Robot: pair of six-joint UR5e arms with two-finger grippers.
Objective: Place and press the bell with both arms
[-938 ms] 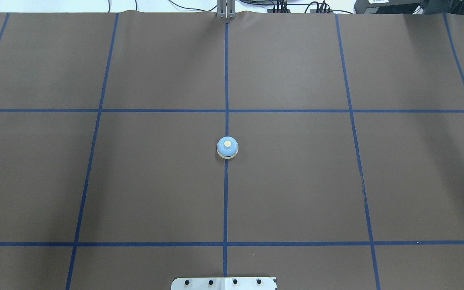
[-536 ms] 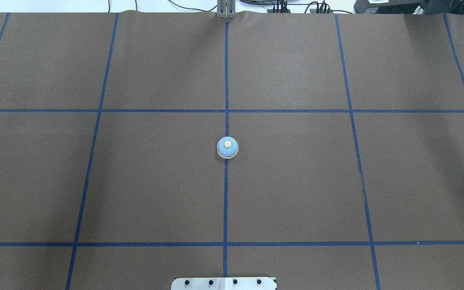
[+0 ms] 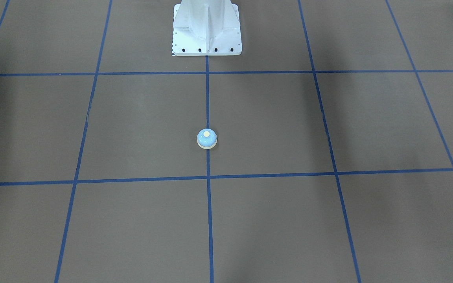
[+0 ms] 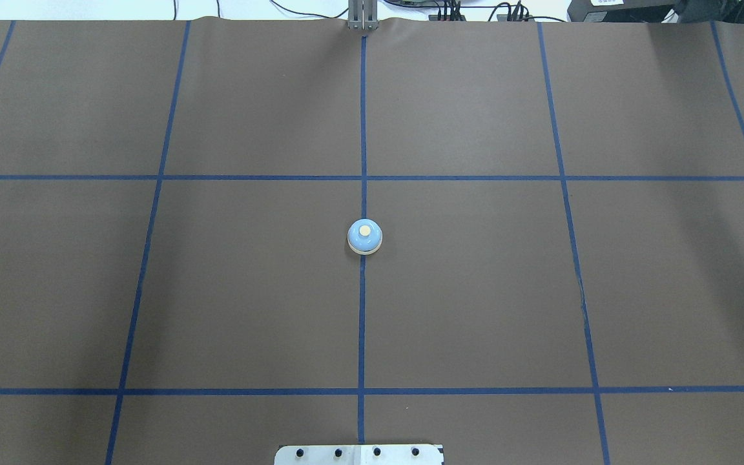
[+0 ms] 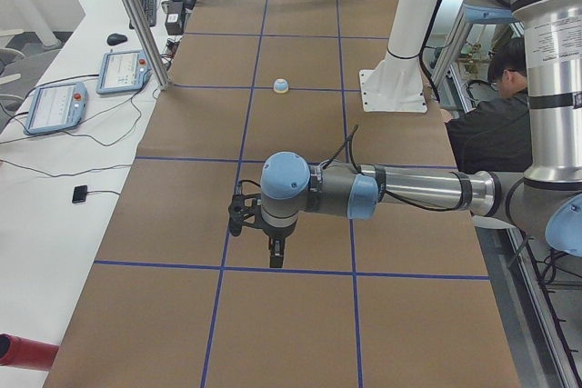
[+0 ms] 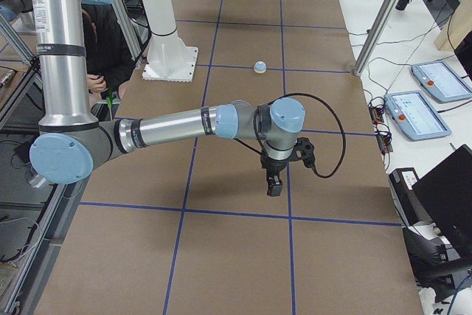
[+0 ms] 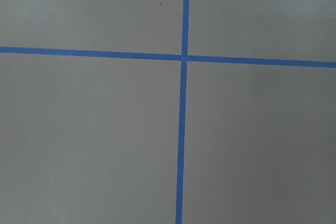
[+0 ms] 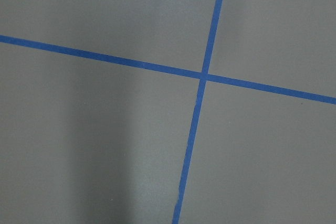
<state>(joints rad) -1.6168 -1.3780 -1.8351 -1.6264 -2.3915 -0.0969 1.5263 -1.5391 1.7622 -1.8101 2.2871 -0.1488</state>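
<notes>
The bell (image 4: 365, 237) is a small light-blue dome with a cream base and cream button. It stands upright on the centre tape line of the brown table, alone. It also shows in the front view (image 3: 207, 138), the left view (image 5: 282, 86) and the right view (image 6: 259, 67). My left gripper (image 5: 275, 259) hangs over the table far from the bell, near a tape crossing. My right gripper (image 6: 273, 186) hangs likewise at the other end. I cannot tell whether either is open or shut. Both wrist views show only bare table and tape.
The white bolted pedestal (image 3: 207, 29) stands at the robot's edge of the table (image 4: 475, 290), in line with the bell. A seated person (image 5: 496, 106) is behind the pedestal. Tablets (image 5: 123, 70) and cables lie on the white bench beyond the table's far edge.
</notes>
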